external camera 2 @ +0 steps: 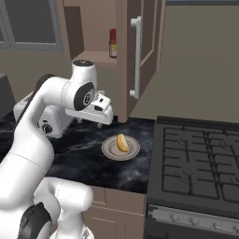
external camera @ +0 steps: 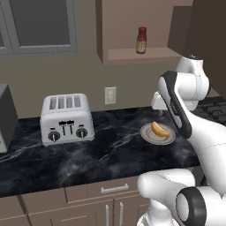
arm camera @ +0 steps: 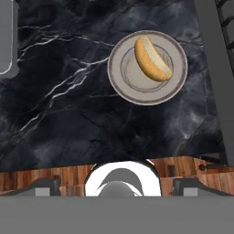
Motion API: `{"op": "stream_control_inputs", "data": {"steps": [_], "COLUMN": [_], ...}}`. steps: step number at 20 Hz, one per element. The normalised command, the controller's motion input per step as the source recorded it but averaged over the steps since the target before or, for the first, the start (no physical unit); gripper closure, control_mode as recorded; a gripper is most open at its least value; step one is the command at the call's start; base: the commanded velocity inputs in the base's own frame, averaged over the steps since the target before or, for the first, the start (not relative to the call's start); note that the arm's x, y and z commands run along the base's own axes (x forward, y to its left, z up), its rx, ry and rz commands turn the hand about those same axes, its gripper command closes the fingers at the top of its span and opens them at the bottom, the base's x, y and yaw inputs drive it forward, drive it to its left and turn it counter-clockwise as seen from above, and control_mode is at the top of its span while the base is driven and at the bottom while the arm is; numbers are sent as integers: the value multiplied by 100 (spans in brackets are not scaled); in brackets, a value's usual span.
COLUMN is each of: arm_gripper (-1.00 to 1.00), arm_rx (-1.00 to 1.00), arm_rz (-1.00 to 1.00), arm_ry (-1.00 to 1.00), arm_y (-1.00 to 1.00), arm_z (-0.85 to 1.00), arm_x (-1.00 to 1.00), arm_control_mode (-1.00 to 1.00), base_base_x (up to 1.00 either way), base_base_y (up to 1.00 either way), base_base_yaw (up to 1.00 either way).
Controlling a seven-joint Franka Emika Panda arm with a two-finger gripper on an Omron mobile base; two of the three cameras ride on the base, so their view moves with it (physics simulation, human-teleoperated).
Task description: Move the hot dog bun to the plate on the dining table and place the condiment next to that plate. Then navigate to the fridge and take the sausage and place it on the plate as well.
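A golden hot dog bun (external camera: 160, 129) (external camera 2: 122, 143) (arm camera: 152, 58) lies on a small grey dish (external camera: 145, 132) (external camera 2: 108, 150) (arm camera: 132, 77) on the black marble counter. The condiment, a red bottle (external camera: 141, 40) (external camera 2: 112, 43), stands on a shelf in the open wall cabinet above. My gripper (external camera: 159, 110) (external camera 2: 89, 122) (arm camera: 116, 185) hangs open above the counter, pointing down, in front and to the left of the dish, with nothing between its fingers. The dining table with its plate, the fridge and the sausage are out of view.
A silver toaster (external camera: 66, 119) (external camera 2: 49, 126) stands on the counter to the left. A black stove (external camera 2: 200, 163) adjoins the counter on the right. The open cabinet door (external camera 2: 140, 56) juts out above the dish. Bare counter (external camera: 114, 145) lies between toaster and dish.
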Motion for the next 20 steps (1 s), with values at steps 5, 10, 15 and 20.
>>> {"op": "stream_control_inputs", "data": {"steps": [5,10,15,20], "arm_gripper": [-100,-100,-100,-100], "arm_rx": [-6,-9,-8,-3], "arm_rz": [4,16,9,5], "arm_ry": [9,6,4,6], "arm_y": [-43,-27,-1,0], "arm_z": [-53,-51,-33,-38], "arm_x": [18,17,30,56], "arm_control_mode": [-100,-100,-100,-100], "base_base_x": [0,0,0,0], "base_base_y": [0,0,0,0], "base_base_yaw": [0,0,0,0]}}
